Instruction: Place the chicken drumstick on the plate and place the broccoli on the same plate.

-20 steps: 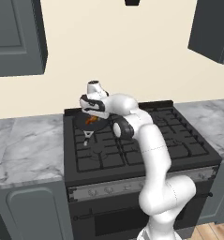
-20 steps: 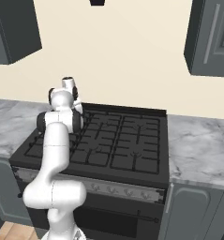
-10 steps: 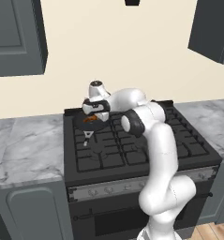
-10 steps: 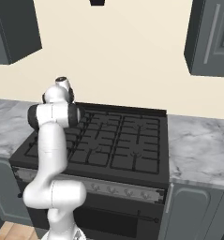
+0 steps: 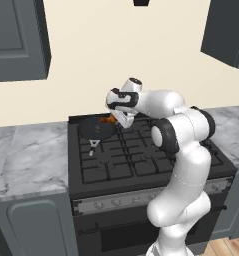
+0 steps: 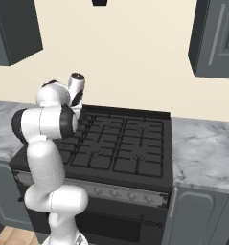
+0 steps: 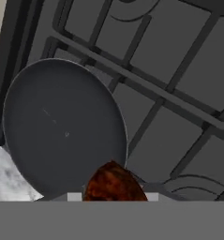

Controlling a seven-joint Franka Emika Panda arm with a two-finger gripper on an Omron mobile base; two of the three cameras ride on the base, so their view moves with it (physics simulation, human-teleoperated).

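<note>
My gripper (image 5: 114, 119) hangs over the back left of the stove, shut on the chicken drumstick (image 5: 108, 119), a small orange-brown piece. In the hand view the drumstick (image 7: 114, 183) shows as a reddish-brown lump at the bottom, just above the rim of the black frying pan (image 7: 62, 126). The pan (image 5: 96, 129) sits on the back left burner, its handle pointing toward the front. It holds nothing. The plate and the broccoli are out of view.
Black stove grates (image 5: 141, 150) spread to the right of the pan. Grey marble counter lies on the left (image 5: 26, 160) and on the right (image 6: 202, 148) of the stove. Dark wall cabinets (image 5: 16, 40) hang overhead.
The hand has swung to the right over the stove with the drumstick in it, off the pan's middle toward its right rim. The elbow swung right too.
</note>
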